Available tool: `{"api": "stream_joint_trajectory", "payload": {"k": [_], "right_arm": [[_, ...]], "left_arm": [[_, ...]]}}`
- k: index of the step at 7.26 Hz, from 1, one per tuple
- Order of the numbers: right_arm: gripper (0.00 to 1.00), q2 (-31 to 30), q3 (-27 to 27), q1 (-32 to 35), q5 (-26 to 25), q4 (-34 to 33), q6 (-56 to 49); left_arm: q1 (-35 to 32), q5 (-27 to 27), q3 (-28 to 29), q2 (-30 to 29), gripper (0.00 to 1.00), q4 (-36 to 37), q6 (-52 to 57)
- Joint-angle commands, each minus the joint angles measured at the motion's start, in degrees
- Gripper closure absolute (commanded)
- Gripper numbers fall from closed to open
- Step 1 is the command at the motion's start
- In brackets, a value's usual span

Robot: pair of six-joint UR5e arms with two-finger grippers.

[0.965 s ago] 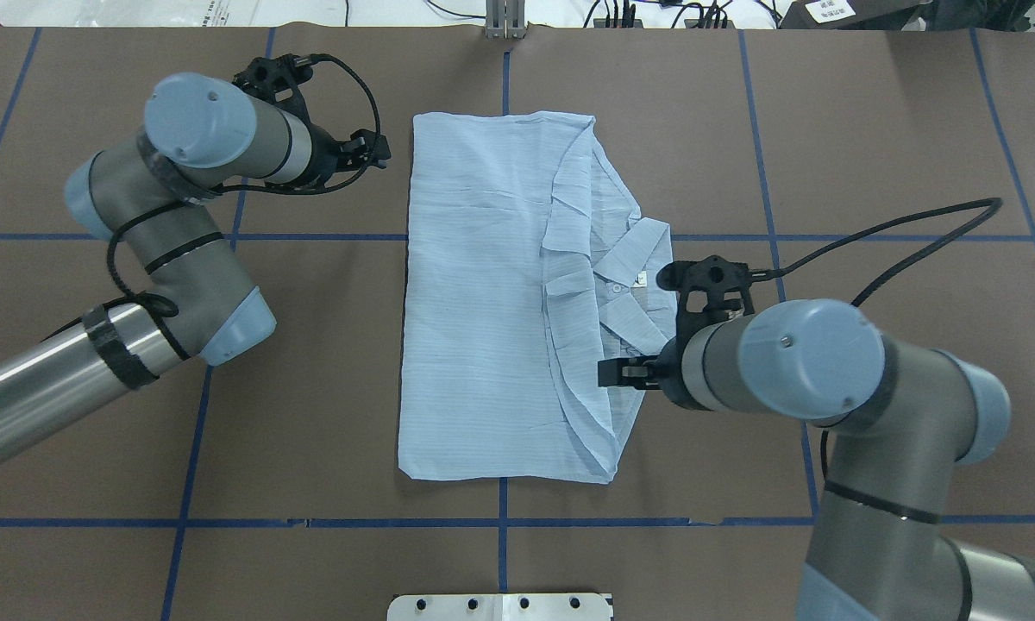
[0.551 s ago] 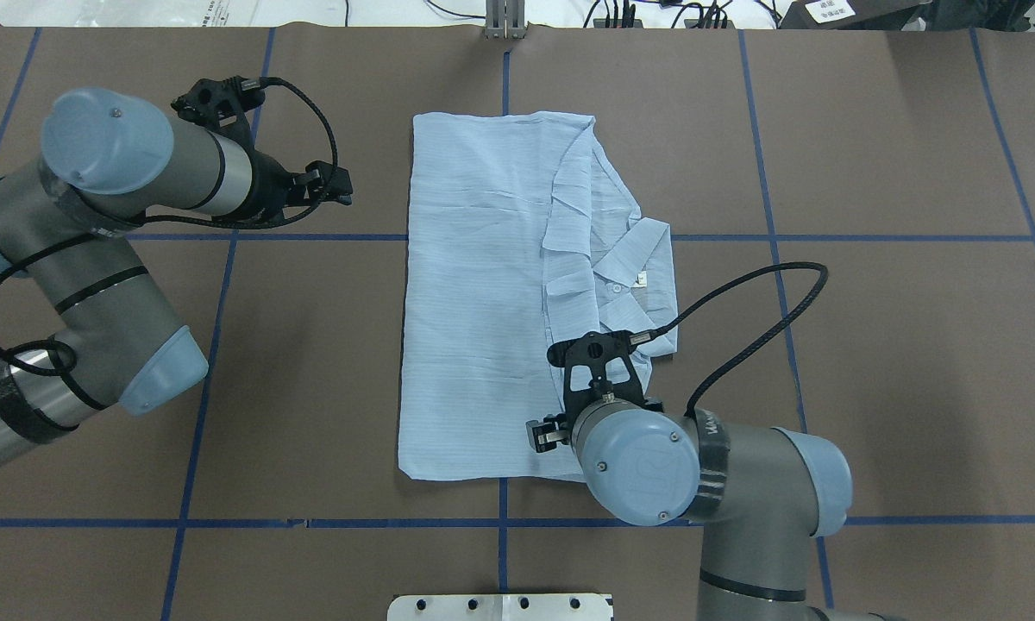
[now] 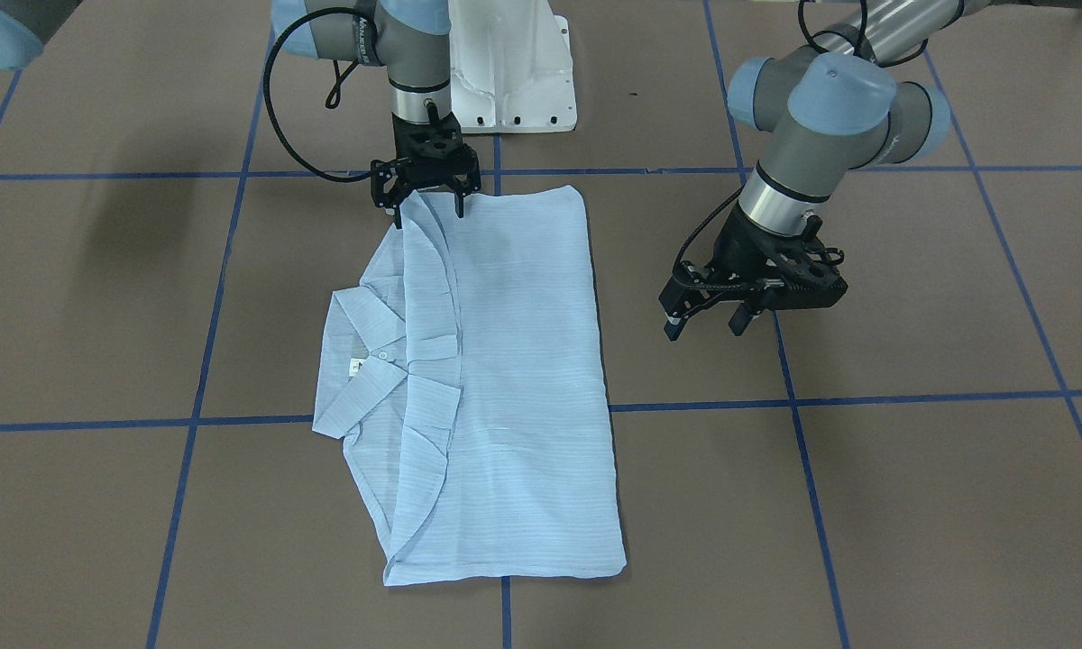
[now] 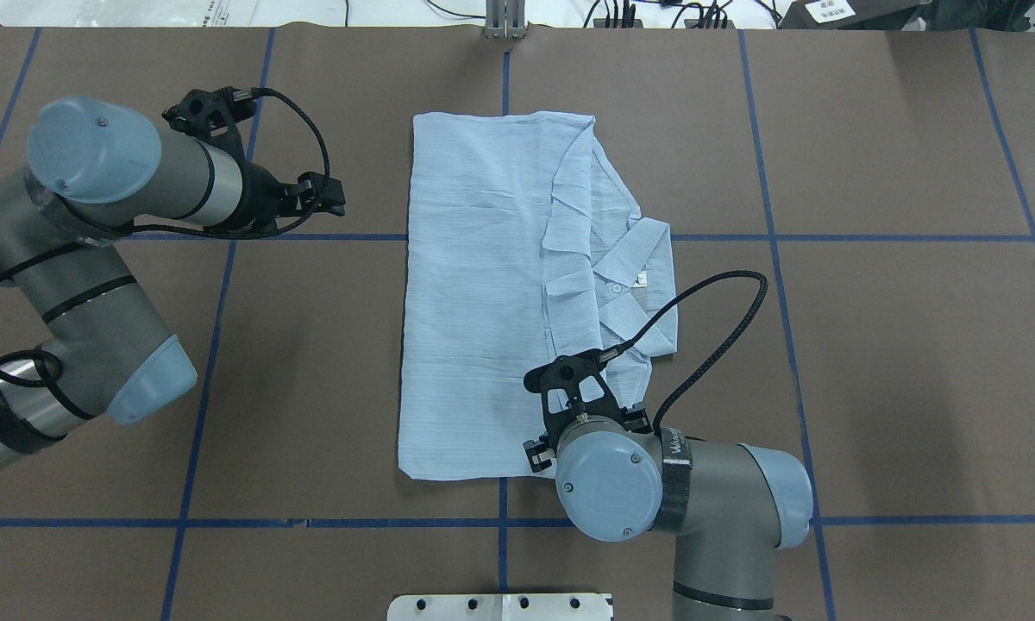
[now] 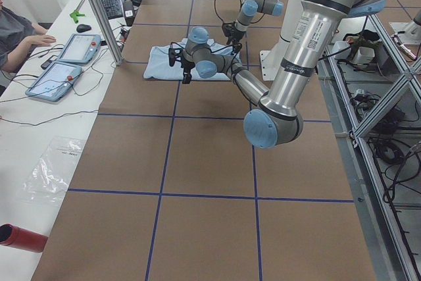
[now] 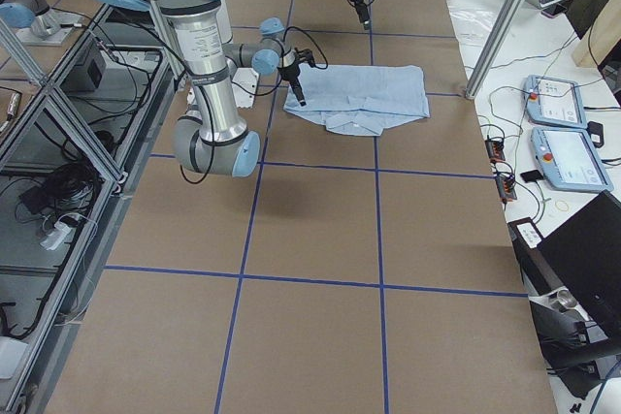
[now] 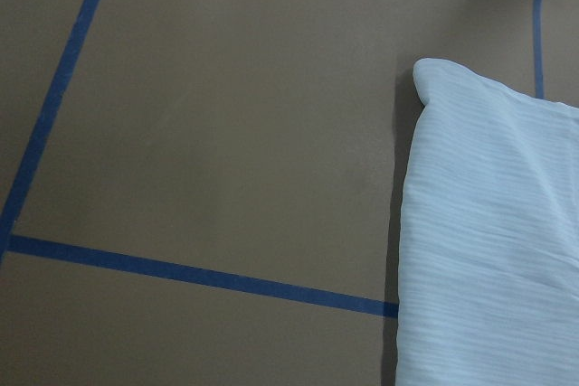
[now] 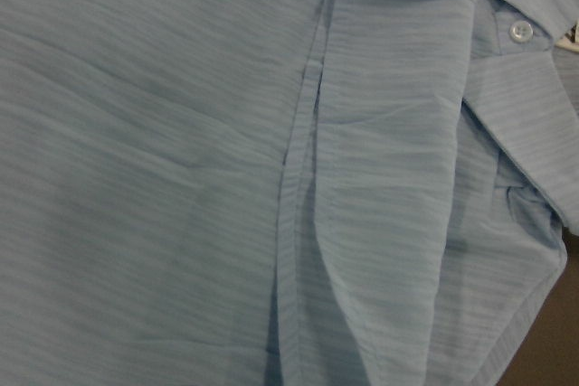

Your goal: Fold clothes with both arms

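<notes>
The writing includes a dark mark on the small white neck tag (image 3: 357,366) and some lettering on the right arm (image 4: 724,492), both too small to read. One light-blue pinstriped shirt (image 4: 483,302) lies flat mid-desk (image 4: 871,388), folded into a long rectangle, with its collar (image 3: 361,333) and one white button (image 8: 519,31) showing on the robot's right side. Of the two grippers, the right gripper (image 3: 428,209) stands over the shirt's corner nearest the robot with fingers spread, gripping nothing, and the left gripper (image 3: 706,326) hangs beside the shirt, its fingers likewise apart and empty.
</notes>
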Motion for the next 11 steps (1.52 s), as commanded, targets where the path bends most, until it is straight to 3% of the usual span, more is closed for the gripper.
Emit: {"api": "stream_joint_trajectory", "payload": {"k": [1, 6, 9, 10, 11], "right_arm": [[0.00, -1.40, -0.02, 0.09, -0.17, -0.04, -1.25], [0.00, -4.82, 0.68, 3.33, 0.62, 0.04, -4.12], [0.00, -20.33, 11.10, 10.62, 6.41, 0.83, -10.37], [0.00, -21.61, 12.71, 12.03, 6.51, 0.84, -11.61], [0.00, -19.10, 12.73, 13.79, 6.77, 0.84, -12.49]], "left_arm": [[0.08, -0.01, -0.09, 0.02, 0.00, -0.01, -0.10], [0.34, -0.27, -0.36, -0.41, 0.00, 0.08, -0.63], [0.43, -0.80, -0.27, -0.50, 0.00, 0.08, -0.71], [0.43, -0.88, -0.27, -0.59, 0.00, 0.08, -0.63], [0.43, -0.88, -0.18, -0.68, 0.00, 0.08, -0.63]]}}
